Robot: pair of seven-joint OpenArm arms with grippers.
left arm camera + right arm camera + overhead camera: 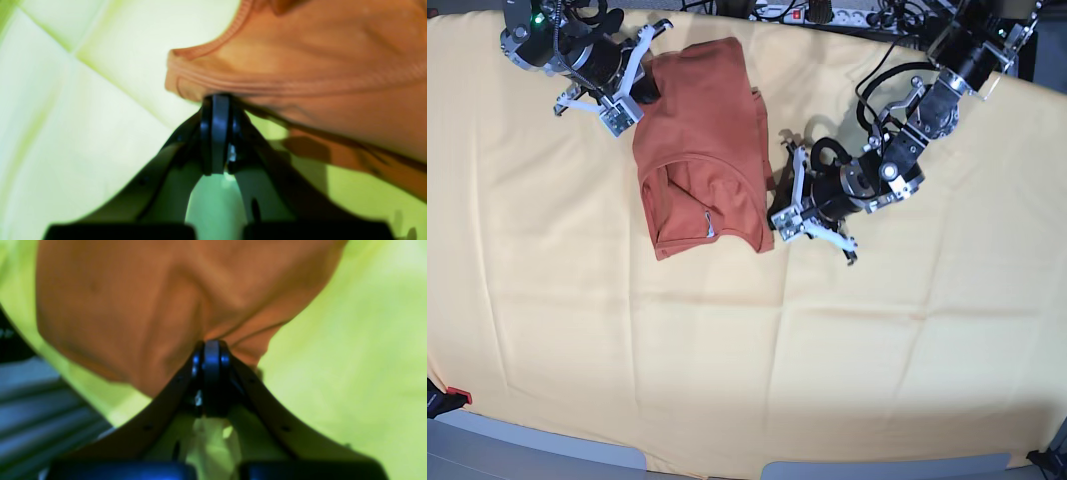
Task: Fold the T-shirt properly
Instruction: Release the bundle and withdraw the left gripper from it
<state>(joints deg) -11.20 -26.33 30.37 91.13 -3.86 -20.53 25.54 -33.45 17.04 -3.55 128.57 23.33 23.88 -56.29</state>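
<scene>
Here's the T-shirt (702,150), rust-orange, held up partly folded above the pale yellow cloth (747,350) that covers the bench, up toward the far side and a little to the viewer's left of centre. The scoop neckline faces the near edge, and a small white label (709,224) shows inside the collar.

The left gripper (779,200) sits at the shirt's near corner on the viewer's right. From its wrist camera the jaws are pressed tight together, only touching the ribbed collar edge of the shirt (300,66), with the fabric draping away from the gripper (217,100) above the cloth (83,100).

Over at the far end, the right gripper (635,88) is at the shirt's upper corner on the viewer's left. Its own camera shows the jaws clamped shut too, gathered folds of the orange fabric (150,306) bunching straight into the gripper (211,343). The cloth (350,373) beneath looks bright yellow-green in that view, and it is blurred.

So only the right gripper's end of the shirt is pinched, the two arms well apart with the garment hanging between them. Cables and a power strip (827,14) run along the far edge of the bench.
</scene>
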